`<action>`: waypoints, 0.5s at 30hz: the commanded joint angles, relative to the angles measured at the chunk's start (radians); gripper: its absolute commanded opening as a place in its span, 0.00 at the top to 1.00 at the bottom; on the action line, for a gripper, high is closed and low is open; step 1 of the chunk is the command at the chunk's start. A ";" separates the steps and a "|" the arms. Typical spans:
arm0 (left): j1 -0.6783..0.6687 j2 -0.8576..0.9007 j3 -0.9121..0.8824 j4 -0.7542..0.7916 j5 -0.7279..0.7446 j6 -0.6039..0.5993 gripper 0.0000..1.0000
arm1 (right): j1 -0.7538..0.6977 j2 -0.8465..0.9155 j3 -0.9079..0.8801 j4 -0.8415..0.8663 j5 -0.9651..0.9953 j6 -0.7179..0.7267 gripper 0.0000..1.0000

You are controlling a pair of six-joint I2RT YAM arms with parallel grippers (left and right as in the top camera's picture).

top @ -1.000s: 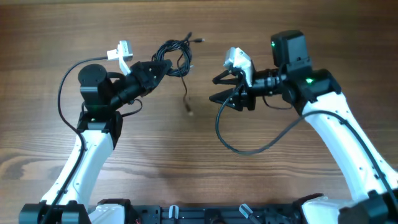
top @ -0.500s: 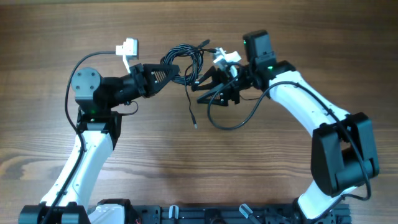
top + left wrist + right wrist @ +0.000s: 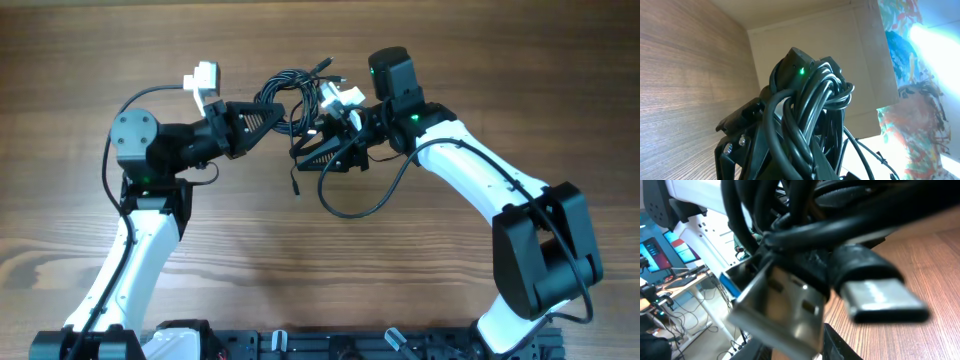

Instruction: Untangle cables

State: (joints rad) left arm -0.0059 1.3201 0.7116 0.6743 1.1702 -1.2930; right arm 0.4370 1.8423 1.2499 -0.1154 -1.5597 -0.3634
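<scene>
A tangle of black cables hangs above the wooden table at top centre. My left gripper is shut on the tangle's left side, and in the left wrist view the coiled strands fill the space between its fingers. My right gripper is open just right of and below the tangle, its fingers either side of a hanging strand. That strand's loose end dangles below. The right wrist view shows a USB-A plug and a USB-C plug close up, above my open fingers.
The right arm's own black lead loops down under the right gripper. Both arm bases stand at the front edge. Bare wood lies to the far left, far right and front centre.
My right gripper has swung left from the right side up to the tangle, its fingers now around the hanging strand. My left gripper lifted the tangle slightly rightward. The loose end swung left.
</scene>
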 commanded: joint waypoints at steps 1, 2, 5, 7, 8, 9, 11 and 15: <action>0.015 -0.011 0.013 0.007 0.007 -0.006 0.94 | 0.026 0.016 0.005 -0.004 -0.064 0.026 0.65; 0.018 -0.011 0.013 0.007 0.007 0.002 0.93 | 0.027 0.016 0.005 -0.005 -0.064 0.032 0.64; 0.018 -0.011 0.013 0.007 -0.008 0.002 0.93 | 0.027 0.016 0.005 -0.005 -0.064 0.034 0.65; 0.018 -0.011 0.013 0.007 -0.013 0.005 0.93 | 0.027 0.016 0.005 -0.005 -0.064 0.035 0.68; 0.017 -0.011 0.013 0.006 -0.015 0.005 0.92 | 0.027 0.016 0.005 -0.005 -0.064 0.035 0.68; 0.017 -0.011 0.013 0.006 -0.019 0.005 0.93 | 0.029 0.016 0.005 -0.005 -0.064 0.035 0.68; 0.017 -0.011 0.013 0.006 -0.031 0.005 0.93 | 0.039 0.016 0.005 -0.005 -0.064 0.034 0.68; 0.017 -0.011 0.013 0.006 -0.045 0.005 0.93 | 0.060 0.016 0.005 0.000 -0.064 0.031 0.69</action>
State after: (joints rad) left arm 0.0090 1.3201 0.7116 0.6743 1.1576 -1.2926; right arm 0.4625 1.8423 1.2499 -0.1181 -1.5597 -0.3336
